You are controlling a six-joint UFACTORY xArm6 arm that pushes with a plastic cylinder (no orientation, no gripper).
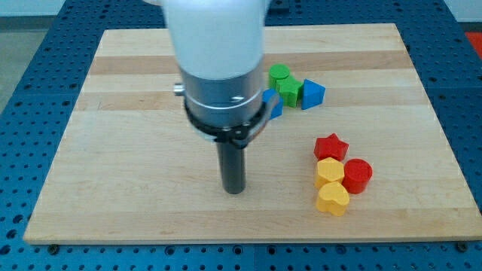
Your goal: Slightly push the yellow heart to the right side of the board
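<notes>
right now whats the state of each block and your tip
my tip: on bare board, left of the yellow heart, touching nothing
yellow heart: flat, against yellow block
yellow block: between red star and heart
red star: flat
red cylinder: upright

I'm getting bright, even overhead light; the board [151, 203] is showing soft shadows, and the near arm [216, 45] is blurring.

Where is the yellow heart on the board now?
The yellow heart lies near the view's bottom right, just below the yellow hexagon, right of my tip.
</notes>
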